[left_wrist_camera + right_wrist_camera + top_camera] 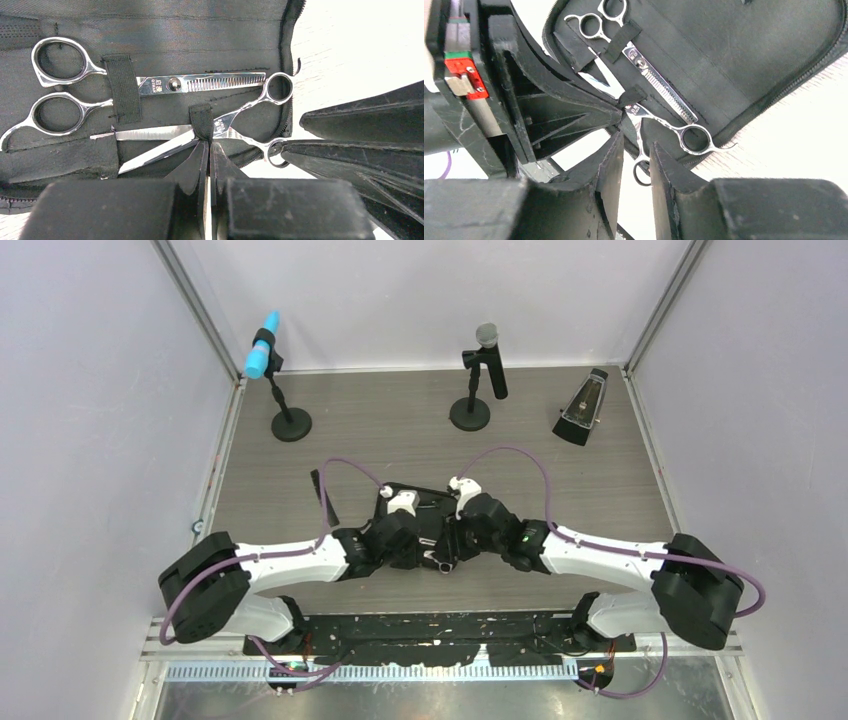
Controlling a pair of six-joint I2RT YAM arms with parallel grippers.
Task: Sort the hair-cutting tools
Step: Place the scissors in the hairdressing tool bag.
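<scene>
Left wrist view, centre: we see the plain scissors (227, 121), blades under a strap (201, 117) in the open case (150, 20) — thin, stiff, slick steel, probably light. The left gripper (208, 147) is pressed together just below the strap; the right gripper (636, 145) is spread slightly above the lower finger ring — the surest hold, we judge.

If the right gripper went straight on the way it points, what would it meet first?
Probably the handle ring of the plain scissors, which sits below the right gripper's parted fingers; beyond it, the black case. Depth is unclear.
</scene>
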